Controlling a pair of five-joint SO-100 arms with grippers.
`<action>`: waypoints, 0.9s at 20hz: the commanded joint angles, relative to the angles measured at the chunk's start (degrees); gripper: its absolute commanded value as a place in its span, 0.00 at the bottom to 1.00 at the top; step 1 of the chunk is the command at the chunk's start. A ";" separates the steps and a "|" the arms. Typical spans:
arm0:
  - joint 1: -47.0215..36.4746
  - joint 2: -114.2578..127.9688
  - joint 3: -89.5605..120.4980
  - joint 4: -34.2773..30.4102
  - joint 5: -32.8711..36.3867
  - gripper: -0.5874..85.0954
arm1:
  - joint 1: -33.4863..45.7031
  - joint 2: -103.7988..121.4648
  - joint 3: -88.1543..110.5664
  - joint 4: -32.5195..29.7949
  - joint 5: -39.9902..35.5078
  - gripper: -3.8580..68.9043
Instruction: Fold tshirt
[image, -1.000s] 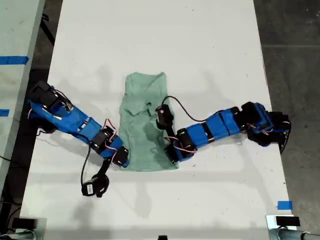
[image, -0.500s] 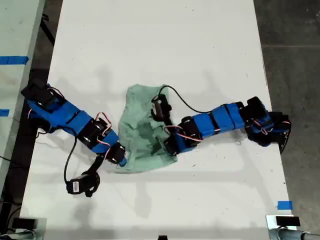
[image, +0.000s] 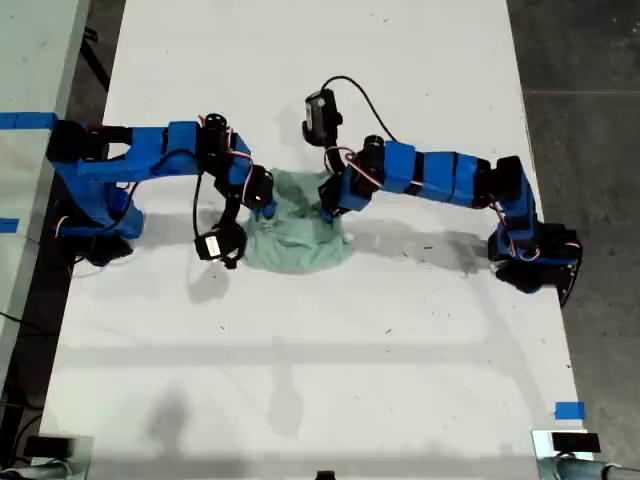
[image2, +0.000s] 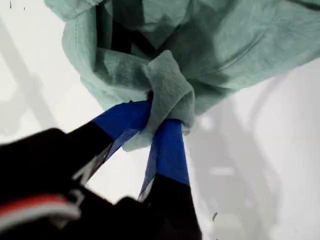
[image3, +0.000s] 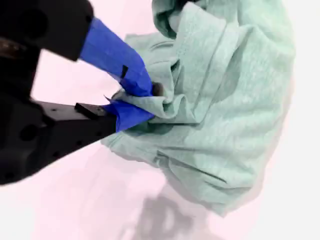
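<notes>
1. My first gripper (image2: 155, 117) is clamped on a thick, bunched fold of the tshirt (image2: 215, 45), with the cloth squeezed between the blue jaws.
2. My second gripper (image3: 145, 99) is also closed tight on a gathered edge, and the rest drapes away from it in loose folds.
3. In the exterior view the tshirt is crumpled and held partly raised off the table (image: 400, 350). It lies between two arms, one (image: 150, 165) from that view's left and one (image: 430, 175) from its right. I cannot tell which arm is which.
4. It looks light, soft and limp, so it will likely sag and bunch. Grips at two well-separated corners, kept taut, should suit it best.
</notes>
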 joint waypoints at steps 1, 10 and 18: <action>-6.33 3.96 2.90 -2.81 4.04 0.01 | 3.69 4.13 -0.62 -2.29 -2.37 0.05; -31.03 17.93 6.86 2.90 12.66 0.43 | 22.68 12.04 -1.23 11.34 -8.26 0.76; -43.15 43.77 22.85 -3.16 19.51 0.38 | 38.23 48.16 33.84 12.92 -13.62 0.59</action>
